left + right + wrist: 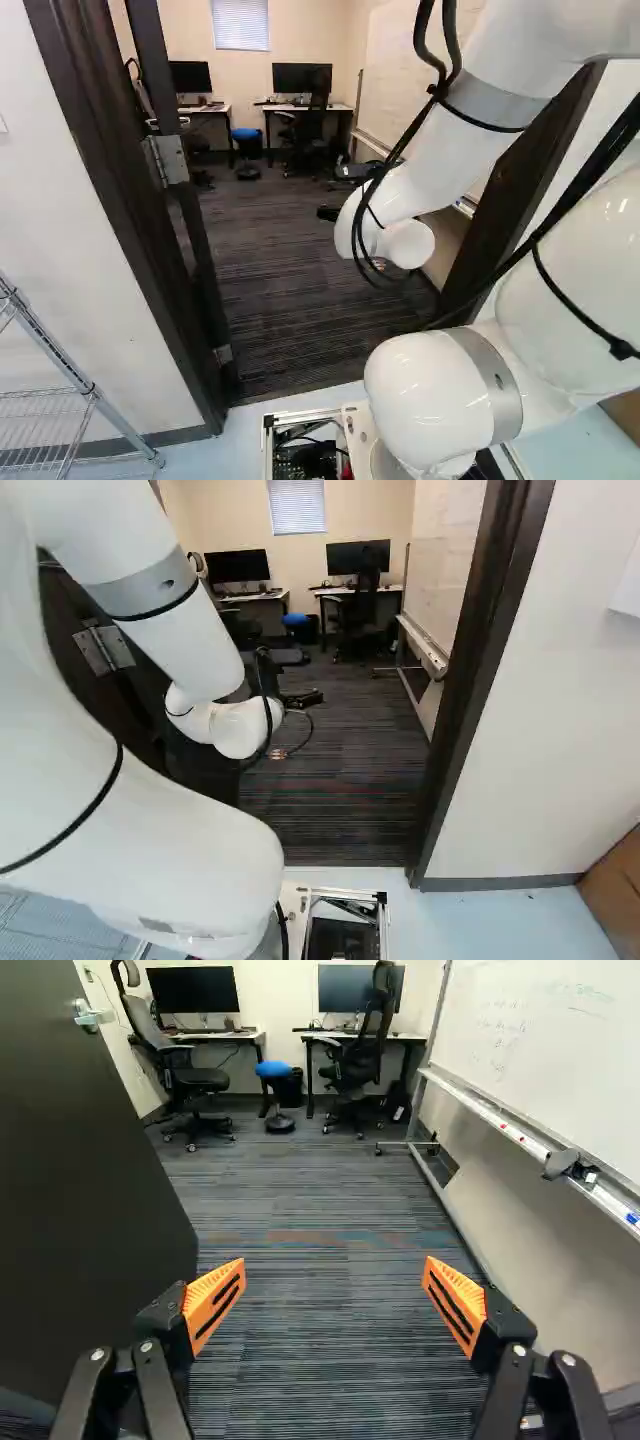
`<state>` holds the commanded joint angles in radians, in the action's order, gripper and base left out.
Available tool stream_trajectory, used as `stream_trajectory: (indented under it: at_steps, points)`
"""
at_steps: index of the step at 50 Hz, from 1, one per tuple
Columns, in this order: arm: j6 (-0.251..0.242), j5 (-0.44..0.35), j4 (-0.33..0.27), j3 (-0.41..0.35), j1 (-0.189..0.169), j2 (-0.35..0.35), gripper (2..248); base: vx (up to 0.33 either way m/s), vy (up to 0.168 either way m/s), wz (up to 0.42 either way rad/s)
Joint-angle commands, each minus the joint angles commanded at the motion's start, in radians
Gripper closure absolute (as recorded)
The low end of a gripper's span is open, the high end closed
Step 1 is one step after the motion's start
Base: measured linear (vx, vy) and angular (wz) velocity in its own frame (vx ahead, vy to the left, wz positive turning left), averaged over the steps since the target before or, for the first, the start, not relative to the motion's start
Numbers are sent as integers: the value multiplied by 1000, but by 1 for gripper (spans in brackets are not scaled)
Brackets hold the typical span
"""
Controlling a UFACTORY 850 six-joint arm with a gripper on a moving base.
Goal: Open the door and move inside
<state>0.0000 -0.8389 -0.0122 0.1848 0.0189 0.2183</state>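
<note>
Pointing the gripper (334, 1282) inward beside the open door (80, 1190), holding nothing

Its pads (216, 1300) are standing wide apart, with only carpet (320, 1220) showing between them; the door is standing swung inward beside them, its handle (88, 1016) sitting high toward its far edge, its hinge (170, 160) joining it to the frame (130, 220). The door is looking stiff and fairly heavy, probably swinging easily if pushed flat near the handle edge, but resisting close to the hinge. For pulling, the smooth metal handle is offering the best hold, though perhaps a slippery one.

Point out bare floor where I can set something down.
Bare carpet runs ahead of the open gripper, between the door and the whiteboard. Crowded: along the far wall, with desks, office chairs and a blue-topped stool.
</note>
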Motion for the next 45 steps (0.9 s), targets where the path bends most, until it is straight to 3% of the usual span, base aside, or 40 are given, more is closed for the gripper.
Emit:
stream_trajectory:
  at_steps: [21, 45]
  points:
    - [0, -26, 9, -74, -14, 46, 3, 0, 0, 0]
    - [0, -34, 12, -97, -19, 61, 3, 0, 0, 0]
